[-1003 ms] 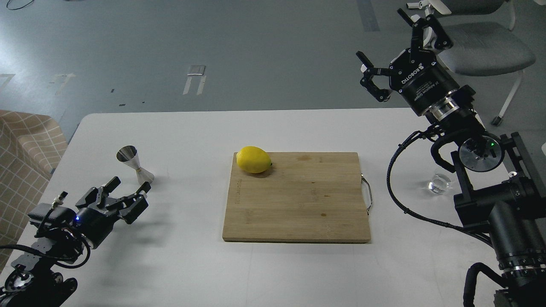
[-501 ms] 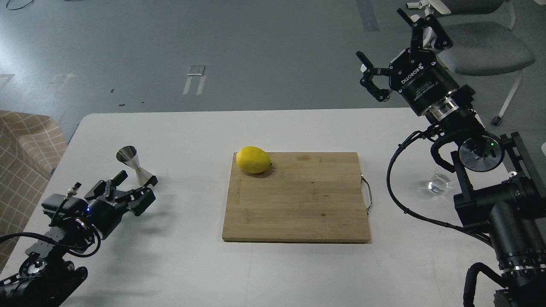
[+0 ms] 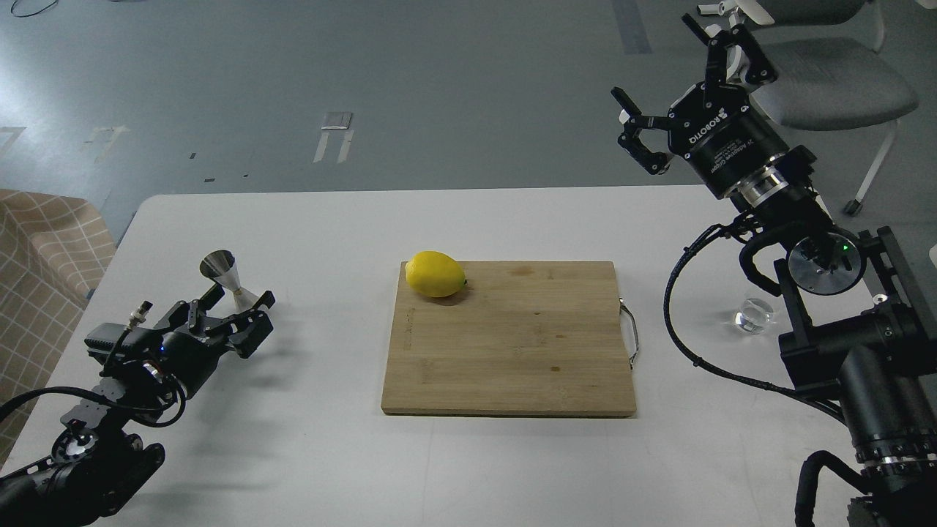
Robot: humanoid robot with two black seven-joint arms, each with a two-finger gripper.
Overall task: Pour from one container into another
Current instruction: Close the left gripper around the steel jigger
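Observation:
The steel jigger (image 3: pixel 228 279) stands upright on the left part of the white table. My left gripper (image 3: pixel 241 298) is open, with its fingertips on either side of the jigger's lower cone; I cannot tell whether they touch it. The small clear glass cup (image 3: pixel 755 313) sits on the table at the far right, partly behind my right arm. My right gripper (image 3: pixel 659 77) is open and empty, raised high above the table's far right corner, well away from the cup.
A wooden cutting board (image 3: pixel 510 340) with a metal handle lies in the middle of the table, and a yellow lemon (image 3: pixel 435 274) rests on its far left corner. A grey chair (image 3: pixel 834 88) stands behind the right arm. Checked fabric (image 3: pixel 44 256) hangs at the left edge.
My left gripper has moved forward and slightly right, closing in on the jigger's base. The right arm, cup, lemon and board have not moved.

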